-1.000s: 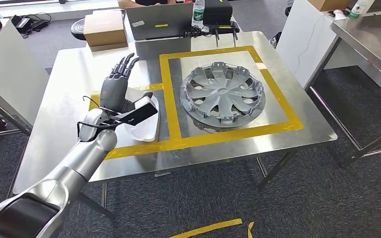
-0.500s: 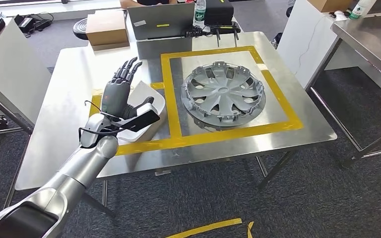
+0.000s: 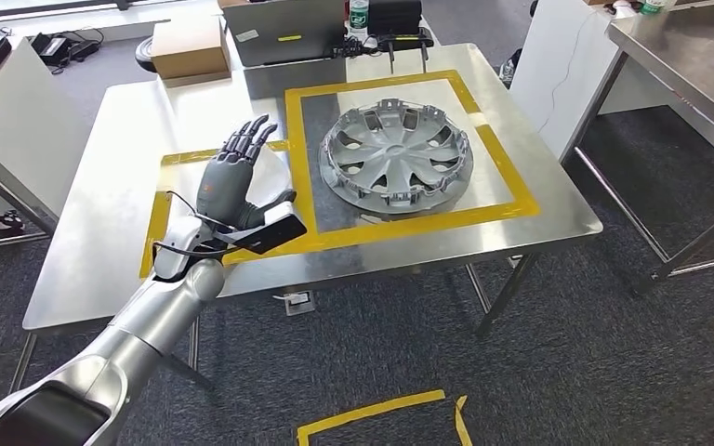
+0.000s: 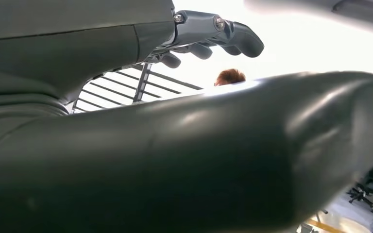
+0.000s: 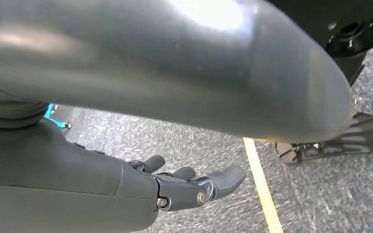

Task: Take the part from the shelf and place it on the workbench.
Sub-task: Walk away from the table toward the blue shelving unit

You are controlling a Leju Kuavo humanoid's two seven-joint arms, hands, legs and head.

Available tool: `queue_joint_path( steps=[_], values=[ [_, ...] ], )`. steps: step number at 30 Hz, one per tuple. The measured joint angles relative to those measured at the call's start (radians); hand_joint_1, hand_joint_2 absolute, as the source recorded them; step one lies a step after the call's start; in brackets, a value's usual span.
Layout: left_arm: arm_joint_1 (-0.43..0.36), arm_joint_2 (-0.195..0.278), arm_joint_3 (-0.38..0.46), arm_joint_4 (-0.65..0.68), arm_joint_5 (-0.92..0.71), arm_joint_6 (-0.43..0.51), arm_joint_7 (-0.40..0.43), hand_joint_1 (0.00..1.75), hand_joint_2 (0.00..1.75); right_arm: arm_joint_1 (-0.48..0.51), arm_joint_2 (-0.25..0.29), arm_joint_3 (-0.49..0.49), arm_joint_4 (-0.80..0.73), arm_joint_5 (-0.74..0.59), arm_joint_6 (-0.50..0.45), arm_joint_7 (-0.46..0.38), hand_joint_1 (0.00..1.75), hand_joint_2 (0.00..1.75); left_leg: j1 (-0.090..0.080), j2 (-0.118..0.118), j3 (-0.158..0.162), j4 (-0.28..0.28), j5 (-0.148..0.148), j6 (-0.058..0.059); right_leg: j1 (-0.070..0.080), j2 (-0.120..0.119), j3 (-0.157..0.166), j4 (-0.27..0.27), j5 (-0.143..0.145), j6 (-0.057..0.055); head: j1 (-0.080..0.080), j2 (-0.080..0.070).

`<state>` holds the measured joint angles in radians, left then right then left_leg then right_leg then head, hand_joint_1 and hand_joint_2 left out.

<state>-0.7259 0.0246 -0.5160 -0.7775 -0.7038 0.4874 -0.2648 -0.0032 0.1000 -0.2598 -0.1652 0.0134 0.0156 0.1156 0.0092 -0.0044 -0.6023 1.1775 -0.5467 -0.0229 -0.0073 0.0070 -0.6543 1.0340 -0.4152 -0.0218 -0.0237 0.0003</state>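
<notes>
Head view: the left silver arm [image 3: 139,325] reaches up from the lower left. The left robot hand [image 3: 232,181] hangs over the near left part of the stainless steel bench [image 3: 102,251], fingers [image 3: 246,141] straight and spread, thumb out to the side, palm bare; released, holding nothing. It sits above the smaller yellow tape rectangle [image 3: 156,228] marked on the bench top.

Just beyond and to the right of the left robot hand lies the grey plastic wheel cover with curved spokes [image 3: 396,158], flat on the bench inside the larger yellow tape square [image 3: 507,167]. It is clear of the robot hand, not touching it.

Farther off, past the fingertips, a brown cardboard box [image 3: 186,48] sits at the bench's far left edge. Beside it, at the far edge, stands a grey laptop [image 3: 284,32], and next to that a black device [image 3: 392,17].

Left wrist view: thumb [image 4: 213,145] large and blurred in front, dark fingers apart beyond it, nothing between them. A person's head shows behind them.

Right wrist view: the right robot hand [image 5: 175,187] hangs over grey carpet floor [image 5: 320,194] with a yellow tape line [image 5: 261,189]. Fingers loosely extended, thumb apart from them, nothing held; released.
</notes>
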Motion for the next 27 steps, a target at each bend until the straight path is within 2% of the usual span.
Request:
queue_joint_path(
  steps=[1,2,3,5,6,7,8,10,11,12,13,14,15,16,17,18,19,21,22,23,25,26,27],
  values=[
    [-0.004,-0.001,-0.002,0.0,0.0,-0.002,-0.002,0.0,0.0,0.0,0.0,0.0,0.0,0.0,0.001,0.0,0.0,0.0,-0.004,0.001,0.05,-0.071,0.01,0.006,0.002,0.0,-0.005,0.0,0.007,0.003,0.0,0.0],
    [-0.008,-0.002,-0.004,0.0,0.0,-0.003,-0.004,0.0,0.0,0.0,0.001,0.0,0.0,0.0,0.002,0.0,0.0,0.0,-0.009,0.001,0.083,-0.122,0.013,0.011,0.002,-0.001,-0.007,-0.001,0.013,0.008,0.0,0.0],
    [-0.011,-0.003,-0.005,0.001,0.0,-0.004,-0.005,0.0,0.0,0.0,0.001,0.0,0.0,0.0,0.004,0.0,0.0,0.0,-0.013,0.002,0.097,-0.148,0.009,0.015,0.001,-0.001,-0.007,-0.002,0.021,0.014,-0.001,0.0],
    [-0.014,-0.005,-0.008,0.004,0.0,-0.005,-0.006,0.0,0.0,0.001,0.002,0.0,0.0,0.0,0.005,0.0,0.0,0.0,-0.016,0.003,0.091,-0.158,0.022,0.024,-0.001,-0.001,-0.007,-0.008,0.036,0.028,-0.004,0.0],
    [-0.015,-0.007,-0.009,0.005,-0.001,-0.005,-0.006,0.0,0.0,0.001,0.001,0.0,0.0,0.0,0.005,0.0,0.0,0.0,-0.014,0.005,0.087,-0.163,0.03,0.031,-0.002,-0.001,-0.011,-0.006,0.033,0.034,-0.004,0.0],
    [-0.016,-0.009,-0.011,0.007,-0.002,-0.005,-0.006,0.0,0.0,0.002,0.001,0.0,0.0,0.0,0.005,0.001,0.0,0.0,-0.012,0.006,0.081,-0.168,0.042,0.039,-0.002,0.0,-0.019,0.008,0.013,0.04,-0.003,0.0],
    [-0.018,-0.012,-0.013,0.01,-0.004,-0.005,-0.006,0.0,0.0,0.003,0.001,0.0,0.0,0.0,0.005,0.001,0.0,0.0,-0.008,0.008,0.072,-0.173,0.056,0.045,-0.003,0.0,-0.033,0.043,-0.025,0.045,-0.001,0.0],
    [-0.018,-0.016,-0.018,0.017,-0.007,-0.006,-0.004,0.0,0.0,0.002,0.0,0.0,0.0,0.0,0.005,0.002,0.0,0.0,-0.007,0.008,0.045,-0.172,0.08,0.05,-0.006,-0.001,-0.072,0.165,-0.121,0.054,0.004,0.0],
    [-0.018,-0.018,-0.021,0.022,-0.008,-0.006,-0.004,0.0,0.0,0.002,0.0,0.0,0.0,0.0,0.005,0.002,0.0,0.0,-0.007,0.009,0.029,-0.17,0.091,0.049,-0.007,-0.001,-0.086,0.226,-0.151,0.058,0.006,0.0],
    [-0.017,-0.018,-0.024,0.029,-0.008,-0.006,-0.003,0.0,0.0,0.002,0.0,0.0,0.0,0.0,0.005,0.003,0.0,0.0,-0.007,0.009,0.013,-0.167,0.101,0.048,-0.007,-0.002,-0.088,0.265,-0.158,0.061,0.006,0.0],
    [-0.017,-0.019,-0.026,0.036,-0.008,-0.006,-0.003,0.0,0.0,0.002,0.0,0.0,0.0,0.0,0.005,0.005,0.0,0.0,-0.007,0.01,-0.002,-0.162,0.109,0.045,-0.008,-0.002,-0.073,0.269,-0.145,0.062,0.006,0.0],
    [-0.017,-0.02,-0.028,0.042,-0.008,-0.007,-0.003,0.0,0.0,0.002,-0.001,0.0,0.0,0.0,0.005,0.006,0.0,0.0,-0.006,0.011,-0.017,-0.158,0.118,0.043,-0.009,-0.002,-0.036,0.231,-0.122,0.063,0.006,0.0],
    [-0.018,-0.021,-0.03,0.048,-0.008,-0.007,-0.004,0.0,0.0,0.002,-0.001,0.0,0.0,0.0,0.005,0.008,0.0,0.0,-0.006,0.012,-0.03,-0.152,0.125,0.039,-0.01,-0.003,0.015,0.167,-0.104,0.062,0.006,0.0],
    [-0.019,-0.022,-0.03,0.052,-0.008,-0.007,-0.004,0.0,0.0,0.001,-0.002,0.0,0.0,0.0,0.006,0.009,0.0,0.0,-0.006,0.012,-0.042,-0.147,0.132,0.034,-0.009,-0.002,0.065,0.096,-0.1,0.058,0.006,0.0],
    [-0.021,-0.023,-0.03,0.056,-0.008,-0.007,-0.005,0.0,0.0,0.0,-0.002,0.0,0.0,0.0,0.006,0.009,0.0,0.0,-0.007,0.012,-0.049,-0.143,0.138,0.029,-0.007,-0.001,0.101,0.043,-0.1,0.052,0.006,0.0],
    [-0.024,-0.025,-0.031,0.06,-0.008,-0.006,-0.005,0.0,0.0,-0.001,-0.002,0.0,0.0,0.0,0.007,0.01,0.0,0.0,-0.008,0.012,-0.053,-0.141,0.144,0.023,-0.004,0.0,0.119,0.012,-0.108,0.044,0.005,0.0],
    [-0.025,-0.028,-0.032,0.064,-0.007,-0.006,-0.006,0.0,0.0,-0.001,-0.002,0.0,0.0,-0.001,0.008,0.011,0.0,0.0,-0.008,0.011,-0.055,-0.143,0.152,0.017,0.0,0.001,0.12,0.002,-0.109,0.035,0.004,0.0],
    [-0.026,-0.031,-0.035,0.072,-0.007,-0.006,-0.006,0.0,0.0,0.0,-0.001,0.0,0.001,-0.001,0.009,0.013,0.0,0.0,-0.006,0.01,-0.06,-0.146,0.161,0.004,-0.002,0.0,0.107,-0.004,-0.093,0.019,0.004,0.0],
    [-0.026,-0.031,-0.036,0.076,-0.008,-0.006,-0.005,0.0,0.0,0.0,-0.001,0.0,0.001,-0.001,0.01,0.013,0.0,0.0,-0.005,0.008,-0.067,-0.137,0.146,-0.001,-0.003,-0.002,0.099,-0.007,-0.081,0.011,0.003,0.0],
    [-0.026,-0.031,-0.037,0.08,-0.008,-0.006,-0.004,0.0,0.0,0.0,-0.001,0.0,0.001,-0.002,0.01,0.013,0.0,0.0,-0.005,0.007,-0.08,-0.111,0.112,-0.005,-0.006,-0.004,0.087,-0.01,-0.068,0.005,0.001,0.0],
    [-0.027,-0.032,-0.041,0.087,-0.01,-0.008,0.001,0.0,0.0,-0.001,-0.002,0.0,0.001,-0.003,0.01,0.014,0.0,0.0,-0.003,0.006,-0.111,-0.009,0.012,-0.009,-0.006,-0.005,0.06,-0.011,-0.045,-0.002,-0.003,0.0],
    [-0.027,-0.032,-0.044,0.092,-0.01,-0.009,0.004,0.0,0.0,0.0,-0.002,0.0,0.001,-0.003,0.01,0.014,0.0,0.0,-0.003,0.006,-0.122,0.053,-0.025,-0.01,-0.005,-0.005,0.045,-0.01,-0.032,-0.003,-0.004,0.0],
    [-0.027,-0.032,-0.047,0.097,-0.011,-0.01,0.007,0.0,0.0,0.0,-0.002,0.0,0.001,-0.003,0.011,0.014,0.0,0.0,-0.003,0.006,-0.124,0.1,-0.039,-0.011,-0.005,-0.005,0.029,-0.009,-0.02,-0.002,-0.004,0.0]
  ],
)
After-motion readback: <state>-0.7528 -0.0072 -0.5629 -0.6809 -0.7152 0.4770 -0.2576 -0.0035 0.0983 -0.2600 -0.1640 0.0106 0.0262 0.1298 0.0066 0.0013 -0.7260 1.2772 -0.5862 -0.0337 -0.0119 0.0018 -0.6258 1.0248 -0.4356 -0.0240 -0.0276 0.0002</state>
